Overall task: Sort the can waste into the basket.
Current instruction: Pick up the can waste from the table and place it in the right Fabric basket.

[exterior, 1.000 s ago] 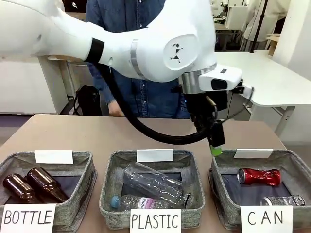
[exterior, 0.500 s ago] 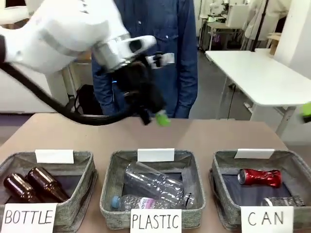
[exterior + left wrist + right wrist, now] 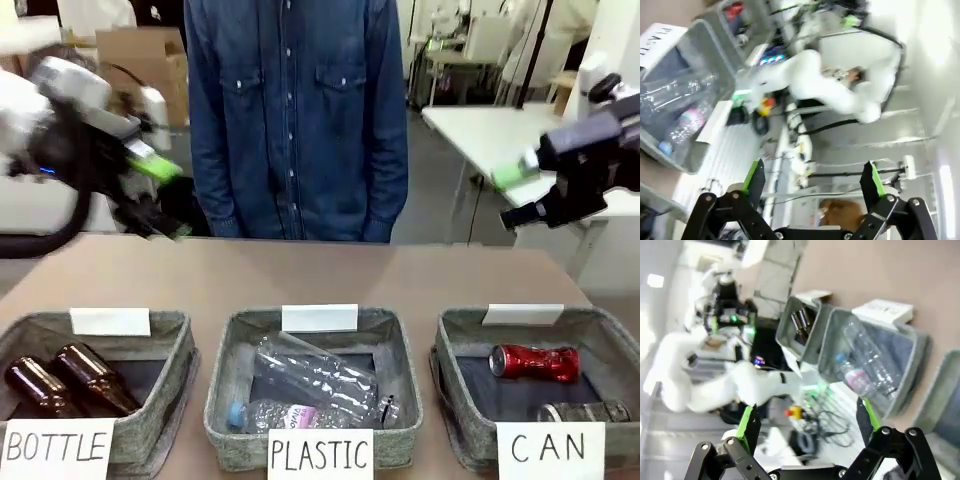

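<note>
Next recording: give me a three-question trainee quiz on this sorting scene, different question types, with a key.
1. True or false: the red can lies in the basket signed CAN.
2. How many brown bottles lie in the BOTTLE basket?
3. The left pincer and right pincer are: A) both open and empty, B) both holding cans, C) inside the baskets.

Key: 1 true; 2 two; 3 A.
</note>
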Robot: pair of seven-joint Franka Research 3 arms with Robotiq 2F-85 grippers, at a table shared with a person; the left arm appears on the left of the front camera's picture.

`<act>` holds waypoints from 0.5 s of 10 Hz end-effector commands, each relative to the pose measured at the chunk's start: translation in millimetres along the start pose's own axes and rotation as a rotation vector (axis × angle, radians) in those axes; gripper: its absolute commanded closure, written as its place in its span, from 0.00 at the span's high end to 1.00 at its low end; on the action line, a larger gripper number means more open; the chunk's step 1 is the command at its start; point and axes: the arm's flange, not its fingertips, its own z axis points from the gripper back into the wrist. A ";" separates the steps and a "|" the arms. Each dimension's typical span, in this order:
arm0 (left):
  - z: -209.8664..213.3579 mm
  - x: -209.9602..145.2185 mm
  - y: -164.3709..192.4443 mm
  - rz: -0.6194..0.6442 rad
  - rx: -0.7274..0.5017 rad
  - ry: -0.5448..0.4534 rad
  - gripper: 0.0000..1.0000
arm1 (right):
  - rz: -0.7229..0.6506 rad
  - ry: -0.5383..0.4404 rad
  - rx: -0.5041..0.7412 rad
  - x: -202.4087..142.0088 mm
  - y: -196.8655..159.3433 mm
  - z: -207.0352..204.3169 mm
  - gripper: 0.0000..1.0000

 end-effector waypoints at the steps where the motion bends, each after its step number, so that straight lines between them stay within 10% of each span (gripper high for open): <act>1: 11.5 -50.3 11.0 -0.031 -0.099 -0.230 1.00 | -0.410 -0.009 0.001 28.3 1.3 -8.3 1.00; 2: 19.0 -70.3 21.0 -0.027 -0.095 -0.317 1.00 | -0.550 -0.050 -0.019 37.5 -10.1 0.8 1.00; 3: 17.7 -26.7 8.1 0.006 -0.073 -0.101 1.00 | -0.602 -0.187 -0.045 43.6 -22.7 17.7 1.00; 5: 17.7 -26.7 8.1 0.006 -0.073 -0.101 1.00 | -0.338 0.000 -0.037 22.8 -16.0 -10.2 1.00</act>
